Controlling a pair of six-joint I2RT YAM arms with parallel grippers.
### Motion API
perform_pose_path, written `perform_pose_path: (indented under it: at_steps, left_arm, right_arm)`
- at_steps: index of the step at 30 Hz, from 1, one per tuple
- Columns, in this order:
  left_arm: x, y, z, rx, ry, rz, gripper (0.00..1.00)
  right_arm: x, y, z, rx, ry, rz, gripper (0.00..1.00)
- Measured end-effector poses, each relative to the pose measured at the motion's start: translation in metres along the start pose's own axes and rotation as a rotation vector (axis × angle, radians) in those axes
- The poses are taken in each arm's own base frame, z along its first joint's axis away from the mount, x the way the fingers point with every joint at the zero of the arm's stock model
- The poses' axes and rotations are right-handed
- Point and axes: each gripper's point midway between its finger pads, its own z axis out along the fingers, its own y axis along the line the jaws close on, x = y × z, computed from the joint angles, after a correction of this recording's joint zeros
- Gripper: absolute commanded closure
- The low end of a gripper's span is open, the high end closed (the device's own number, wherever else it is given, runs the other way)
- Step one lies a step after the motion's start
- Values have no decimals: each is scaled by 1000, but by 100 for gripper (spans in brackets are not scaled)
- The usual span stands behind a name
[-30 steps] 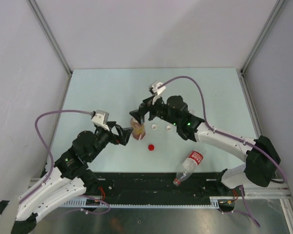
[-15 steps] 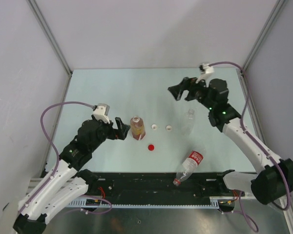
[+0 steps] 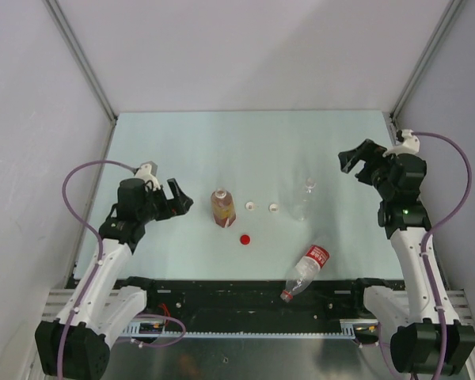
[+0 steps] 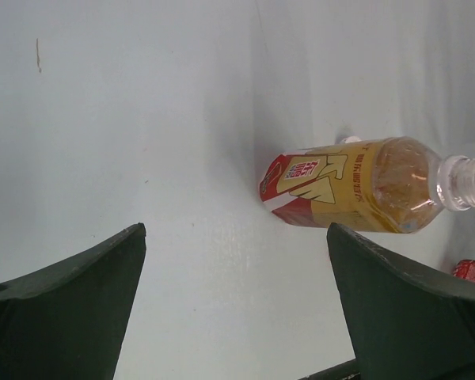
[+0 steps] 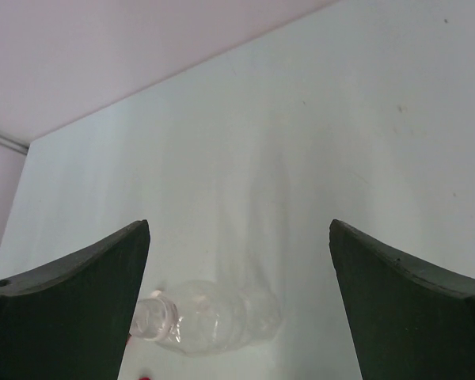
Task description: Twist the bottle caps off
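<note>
On the pale green surface point(image 3: 182, 142): three caps are lying loose, so the unscrewing is looking complete.
Caps: the small red plastic cap point(image 3: 245, 238) is resting just in front of the amber bottle. One small white plastic cap point(image 3: 252, 207) and a second white plastic cap point(image 3: 274, 208) are sitting between the two upright bottles.
Bottles: the short amber-filled bottle with red-yellow label point(image 3: 223, 207) is standing mid-surface, its neck showing open. The clear unlabelled bottle point(image 3: 305, 198) is standing to its right, also uncapped. The clear bottle with red-white label point(image 3: 306, 271) is lying on its side near the front edge, its neck too small to judge.
Left jaws: spread wide, gripping nothing, hanging beside the amber bottle but apart from it.
Right jaws: spread and empty, well apart from the unlabelled bottle.
Remaining: seemingly nothing.
</note>
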Motion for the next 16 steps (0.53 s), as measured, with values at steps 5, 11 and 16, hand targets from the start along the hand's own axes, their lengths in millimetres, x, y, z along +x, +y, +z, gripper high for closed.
perform_pose_path:
  at_steps: [5,11,16]
  left_arm:
    - [0,6,1,-36,12,-10,0]
    - [-22,7,-6,-73,-59,0,1]
    - [-39,11,-19,-113,-146,10,1]
  right_arm:
    - [20,-15,-6,42,36,35,1]
    - [36,-23,-3,63,78,58,1]
    - [41,-26,1,72,94,60,1]
